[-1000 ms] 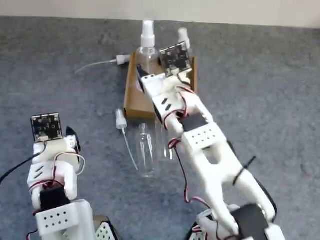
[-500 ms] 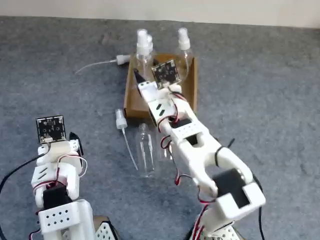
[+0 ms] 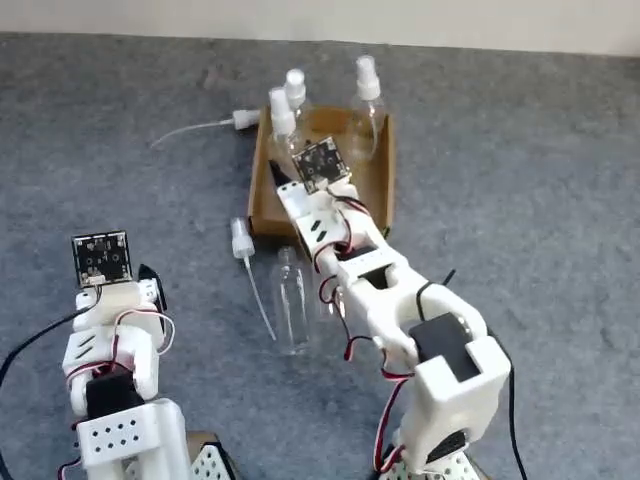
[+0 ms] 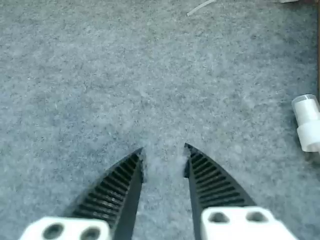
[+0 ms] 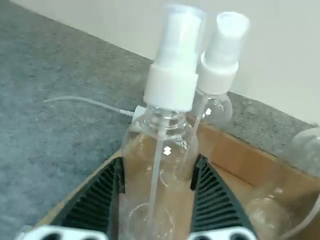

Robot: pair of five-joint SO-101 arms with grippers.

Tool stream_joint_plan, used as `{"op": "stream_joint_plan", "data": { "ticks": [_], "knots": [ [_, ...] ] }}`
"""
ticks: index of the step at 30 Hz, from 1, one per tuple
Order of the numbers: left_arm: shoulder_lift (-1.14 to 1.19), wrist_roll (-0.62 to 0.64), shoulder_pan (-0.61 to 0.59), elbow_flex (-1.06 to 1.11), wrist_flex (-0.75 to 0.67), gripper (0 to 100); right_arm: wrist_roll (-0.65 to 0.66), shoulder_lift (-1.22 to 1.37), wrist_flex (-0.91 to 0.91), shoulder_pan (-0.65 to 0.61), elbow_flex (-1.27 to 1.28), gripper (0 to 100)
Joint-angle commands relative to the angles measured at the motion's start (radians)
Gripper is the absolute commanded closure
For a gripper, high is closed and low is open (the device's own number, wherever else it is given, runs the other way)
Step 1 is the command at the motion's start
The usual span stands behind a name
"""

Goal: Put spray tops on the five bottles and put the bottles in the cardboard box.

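My right gripper (image 5: 159, 167) is clamped on a clear bottle (image 5: 159, 145). One black jaw presses each side of its body, just under the shoulder. The bottle stands upright and wears a white spray top (image 5: 174, 75), whose dip tube runs down inside. In the high view this sits at upper centre of the frame, over the upper left corner of the cardboard box (image 3: 378, 200). The bottle's lower part is inside the box wall, but I cannot tell whether its base touches the box floor.

Just behind it, toward the top of the frame, stands a second bottle (image 5: 215, 107) with its top on. A third bottle (image 3: 367, 115), also topped, stands at the box's upper right corner.

Below the box, near the middle of the high view, a capless bottle (image 3: 291, 300) lies on the grey carpet (image 4: 100, 75). Another capless bottle (image 3: 322, 303) lies beside it, partly under my right arm. Just left of them lies a loose spray top (image 3: 240, 240), its tube pointing down the frame. A far spray top (image 3: 245, 120) lies outside the box's upper left corner, its tube trailing left.

My left gripper (image 4: 163, 149) hangs over bare carpet at the lower left of the high view. Its jaws are a little apart, with nothing between them.
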Motion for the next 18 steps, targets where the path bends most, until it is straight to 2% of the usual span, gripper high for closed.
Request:
{"op": "stream_joint_plan", "data": {
  "ticks": [1, 10, 16, 18],
  "knots": [
    [-0.007, -0.009, -0.012, -0.005, -0.021, 92, 0.012, -0.002, -0.027, 0.01, -0.048, 99.5],
    [-0.007, -0.009, -0.012, -0.005, -0.021, 92, 0.012, 0.008, -0.022, 0.01, -0.05, 98.8],
    [-0.007, -0.009, -0.012, 0.005, -0.028, 92, 0.012, 0.004, -0.021, 0.008, -0.05, 86.2],
    [-0.007, -0.011, -0.012, 0.005, -0.028, 92, 0.017, 0.004, -0.021, 0.007, -0.045, 85.3]
  ]
}}
